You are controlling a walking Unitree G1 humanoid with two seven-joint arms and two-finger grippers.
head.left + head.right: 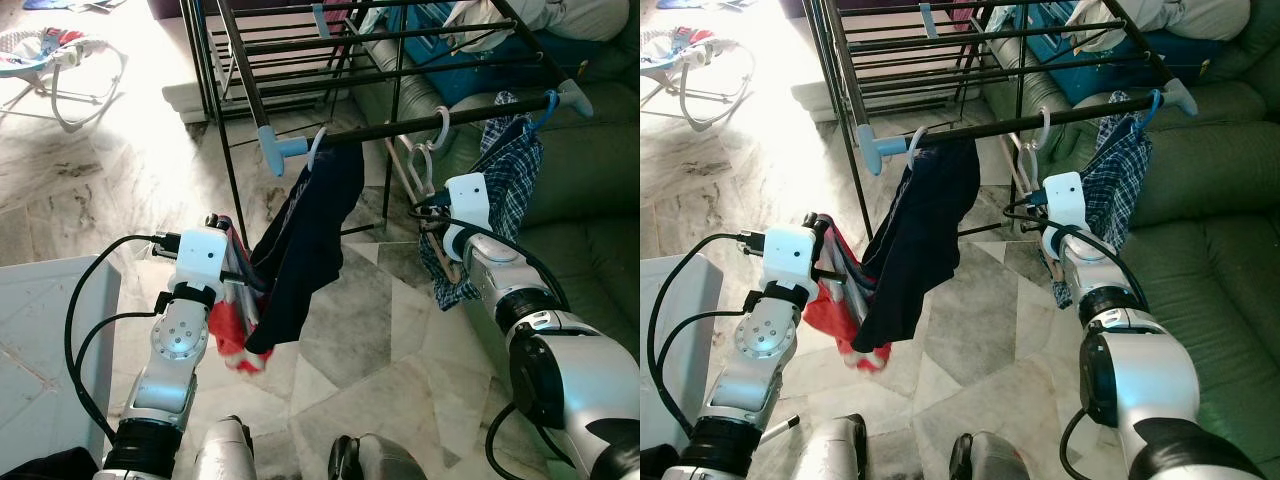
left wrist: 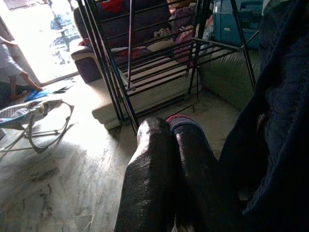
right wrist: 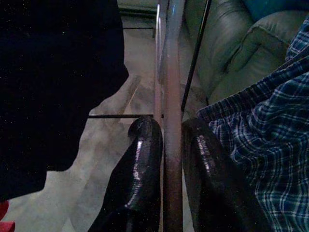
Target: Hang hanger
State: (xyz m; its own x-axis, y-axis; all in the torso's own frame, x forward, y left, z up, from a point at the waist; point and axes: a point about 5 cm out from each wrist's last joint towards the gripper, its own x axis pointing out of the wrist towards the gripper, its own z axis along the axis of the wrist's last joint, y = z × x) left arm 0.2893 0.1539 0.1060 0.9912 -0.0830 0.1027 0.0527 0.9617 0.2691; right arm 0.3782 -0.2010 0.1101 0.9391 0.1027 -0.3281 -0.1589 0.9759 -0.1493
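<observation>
A pale pink hanger (image 1: 422, 165) hooks over the front bar (image 1: 395, 129) of a black drying rack. It hangs between a navy garment (image 1: 310, 240) and a blue plaid garment (image 1: 510, 170) on the same bar. My right gripper (image 1: 428, 212) is shut on the hanger's lower arm (image 3: 171, 145), one finger on each side of it. To the left of the navy garment, my left gripper (image 1: 218, 222) is shut on a red and striped garment (image 1: 232, 335), which droops below the gripper. In the left wrist view its fingers (image 2: 159, 164) are pressed together.
A green sofa (image 1: 590, 200) runs along the right, close behind the rack, with a teal box (image 1: 480, 60) on it. A baby bouncer (image 1: 60, 60) stands far left on the marble floor. A white surface (image 1: 50, 300) is at my left. A person (image 2: 9, 63) stands by the doorway.
</observation>
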